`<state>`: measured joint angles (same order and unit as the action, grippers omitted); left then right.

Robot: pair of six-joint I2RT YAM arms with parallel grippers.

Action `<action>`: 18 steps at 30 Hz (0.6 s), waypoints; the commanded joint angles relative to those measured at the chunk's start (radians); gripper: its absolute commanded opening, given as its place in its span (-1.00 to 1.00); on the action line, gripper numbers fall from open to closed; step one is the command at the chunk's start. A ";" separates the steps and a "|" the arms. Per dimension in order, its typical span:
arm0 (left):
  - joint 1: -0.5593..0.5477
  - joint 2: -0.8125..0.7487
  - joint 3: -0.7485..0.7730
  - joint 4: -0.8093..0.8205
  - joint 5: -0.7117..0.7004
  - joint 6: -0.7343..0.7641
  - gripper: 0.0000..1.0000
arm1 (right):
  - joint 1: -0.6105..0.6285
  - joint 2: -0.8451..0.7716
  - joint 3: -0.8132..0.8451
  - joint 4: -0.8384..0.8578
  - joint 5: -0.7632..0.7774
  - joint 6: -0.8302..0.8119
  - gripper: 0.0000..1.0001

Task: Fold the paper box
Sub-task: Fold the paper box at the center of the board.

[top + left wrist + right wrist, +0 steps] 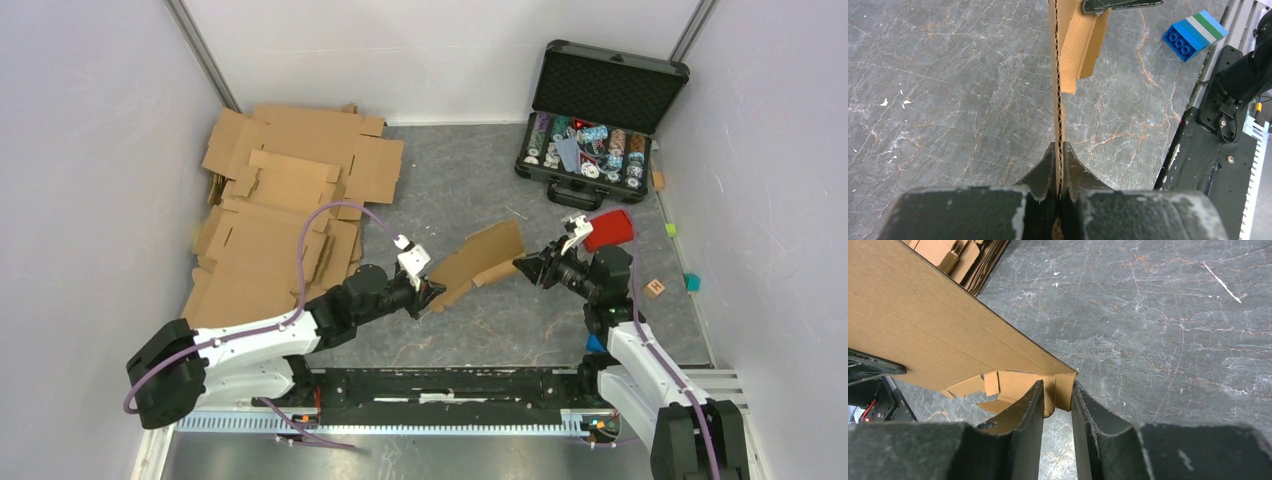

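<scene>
The left gripper (pixel 1059 150) was clamped on the near edge of the box (pixel 482 260). The box hung between the arms, its long axis running rightward to the right gripper (pixel 1057 392). Those jaws stood narrowly astride its far corner, but whether they pinched it was unclear.

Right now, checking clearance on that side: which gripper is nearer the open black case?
Right. The right gripper is below and slightly left of the black case; the left gripper lies farther down-left, beyond the paper box.
</scene>
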<state>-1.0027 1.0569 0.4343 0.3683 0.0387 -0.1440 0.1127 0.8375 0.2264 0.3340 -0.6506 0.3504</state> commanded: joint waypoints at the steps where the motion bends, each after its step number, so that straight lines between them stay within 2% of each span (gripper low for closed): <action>1: 0.001 0.022 0.025 0.011 0.049 0.013 -0.96 | 0.004 -0.024 0.044 0.021 -0.035 -0.014 -0.32; 11: -0.002 0.045 0.036 -0.004 0.042 0.033 -0.96 | 0.004 -0.006 0.081 -0.049 0.004 0.041 -0.29; 18: -0.021 0.044 0.037 -0.011 0.005 0.065 -0.96 | 0.003 0.033 0.111 -0.086 0.012 0.175 -0.45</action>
<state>-1.0050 1.0916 0.4408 0.3691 0.0517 -0.1318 0.1127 0.8623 0.2802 0.2348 -0.6128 0.4282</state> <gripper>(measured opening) 0.044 0.302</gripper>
